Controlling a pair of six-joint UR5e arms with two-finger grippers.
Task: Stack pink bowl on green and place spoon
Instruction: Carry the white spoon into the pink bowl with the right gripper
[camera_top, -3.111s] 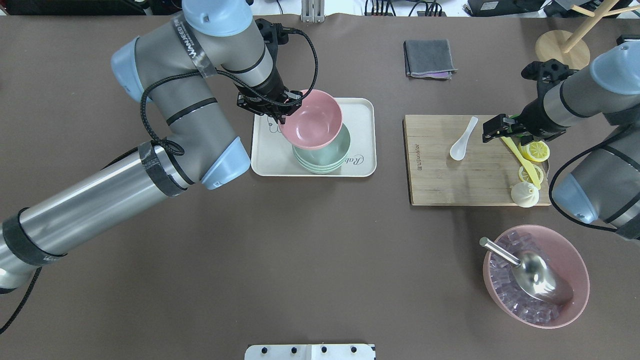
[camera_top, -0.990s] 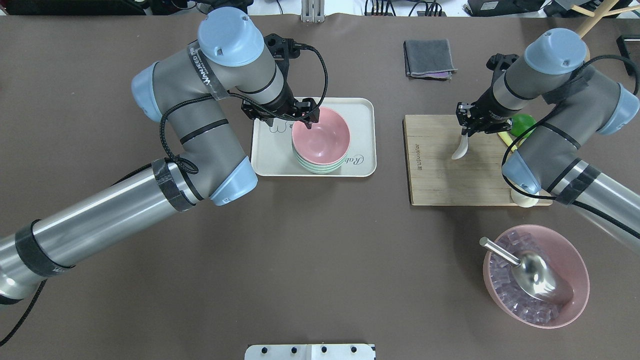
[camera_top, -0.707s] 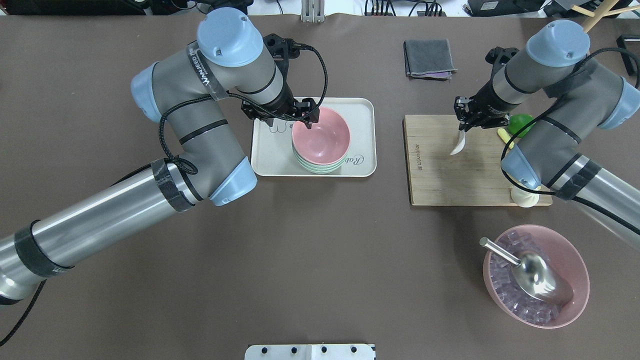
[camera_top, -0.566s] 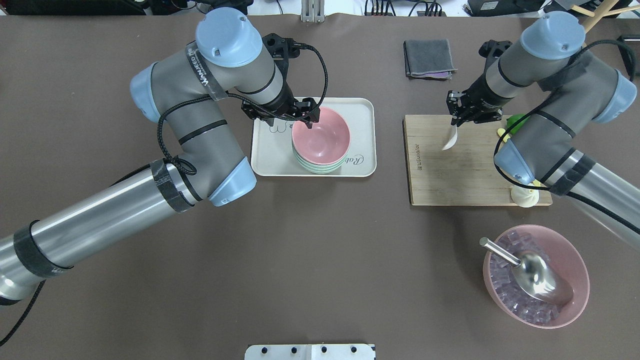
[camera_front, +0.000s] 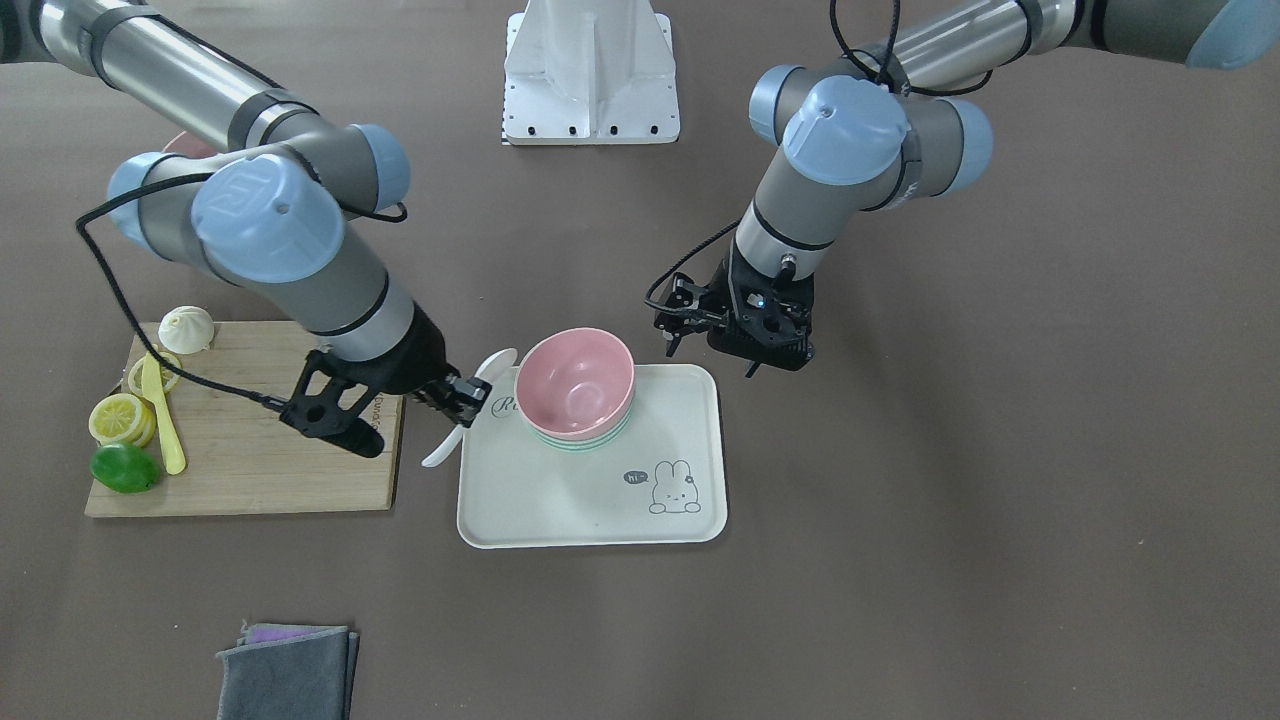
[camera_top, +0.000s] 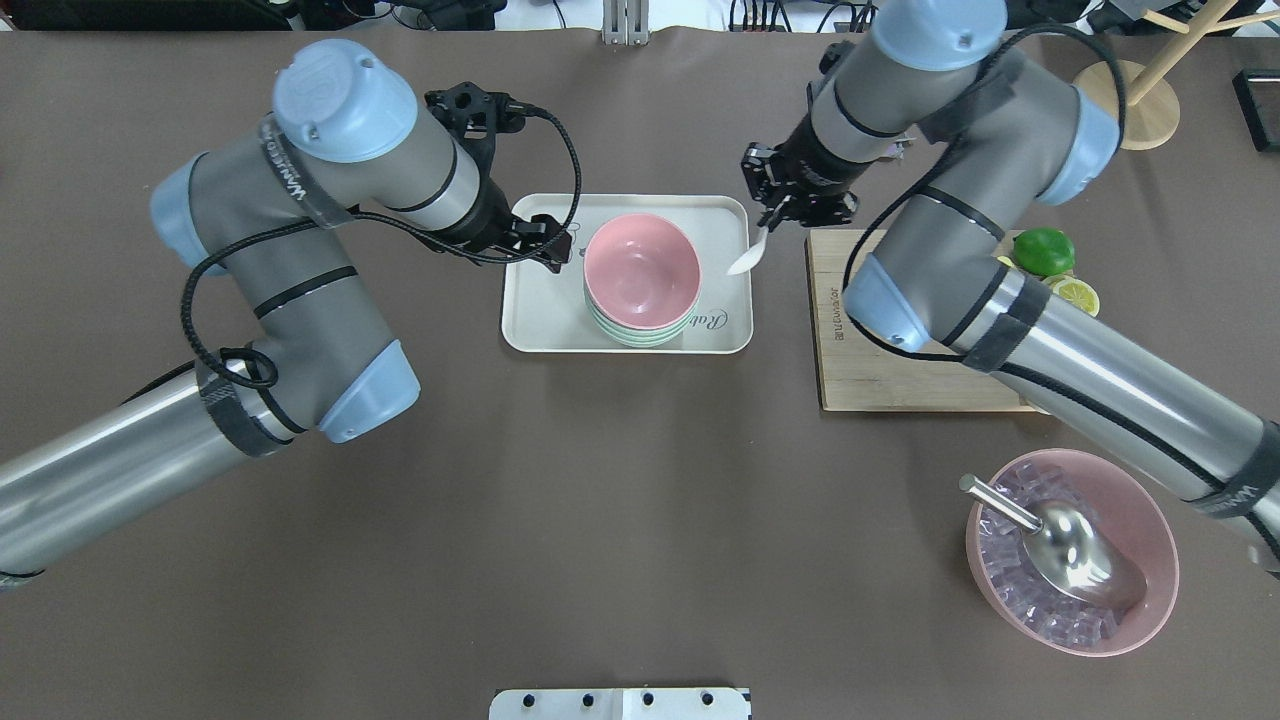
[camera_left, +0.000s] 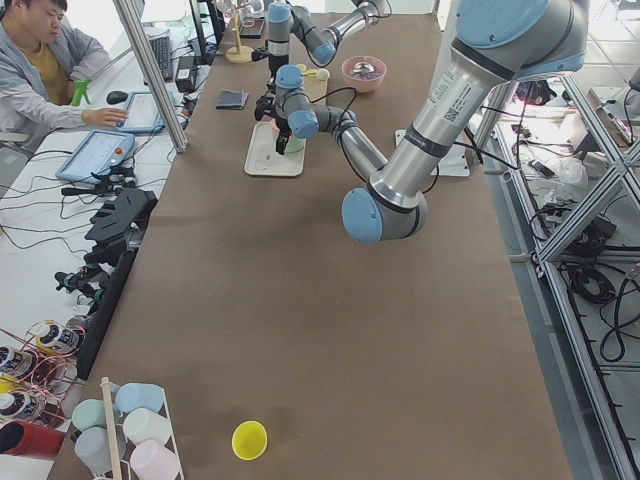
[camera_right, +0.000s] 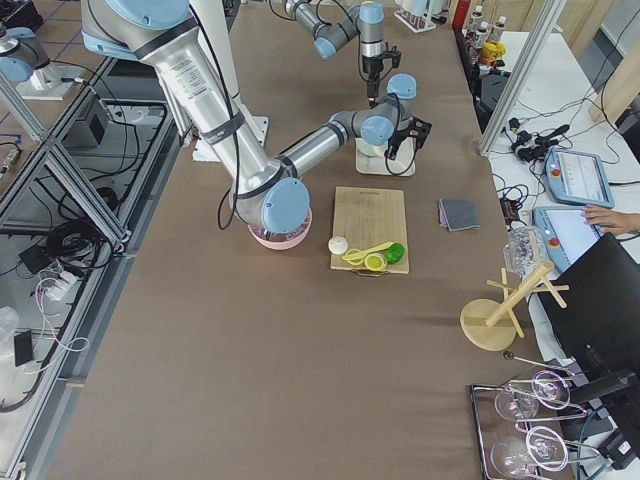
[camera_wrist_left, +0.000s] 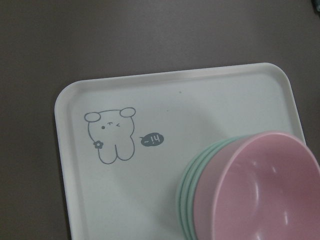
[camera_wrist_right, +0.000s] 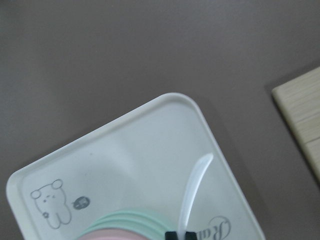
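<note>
The pink bowl (camera_top: 641, 268) is seen nested upright on the stack of green bowls (camera_top: 632, 337), which is set on the cream tray (camera_top: 540, 320), directly between the two grippers. The white spoon (camera_top: 748, 260) is pinched by its handle in the right gripper (camera_top: 772, 222), whose fingers are closed on it, and is hung below the fingertips over the tray's edge, just beside the pink bowl and apart from its rim. In the right wrist view the spoon's handle (camera_wrist_right: 194, 187) is shown running from the black fingertips (camera_wrist_right: 172, 234) out across the tray's bare corner. On the far side of the stack from the spoon, the left gripper (camera_top: 552, 247) is held over the tray's opposite edge with its jaws spread and nothing between them, clear of the bowls. Behind the right gripper, away from the tray, a wooden cutting board (camera_top: 880, 370) is laid on the brown table (camera_top: 620, 500), with a lime (camera_top: 1043, 250) and a lemon slice (camera_top: 1078, 296) at its far end. A folded grey cloth (camera_front: 285, 675) is seen well apart from both grippers.
</note>
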